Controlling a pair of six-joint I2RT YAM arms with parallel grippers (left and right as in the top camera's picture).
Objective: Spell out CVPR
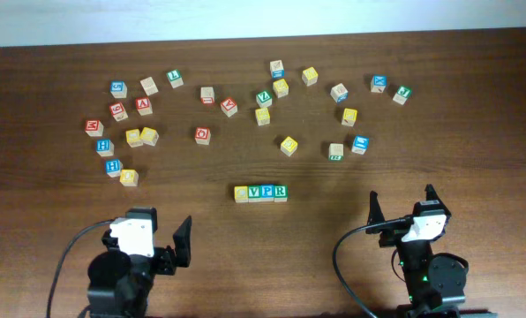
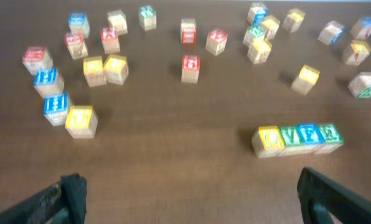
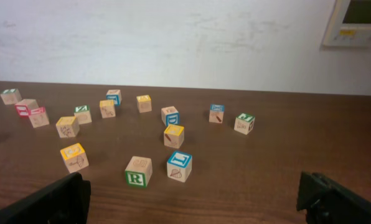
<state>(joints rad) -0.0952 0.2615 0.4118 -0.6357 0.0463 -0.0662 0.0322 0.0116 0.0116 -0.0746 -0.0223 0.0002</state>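
Observation:
A row of four letter blocks (image 1: 260,193) lies at the table's middle front: a yellow block, a green V, a blue P and a green R, touching side by side. The row also shows in the left wrist view (image 2: 297,137), blurred. My left gripper (image 1: 161,240) is open and empty near the front left edge, left of and nearer than the row. My right gripper (image 1: 402,205) is open and empty at the front right, apart from the row. In the right wrist view its jaws (image 3: 192,199) frame bare table.
Many loose letter blocks are scattered across the far half of the table, such as a red block (image 1: 202,134) and a yellow block (image 1: 289,146). A green R block (image 3: 138,171) and a blue block (image 3: 179,165) lie ahead of my right gripper.

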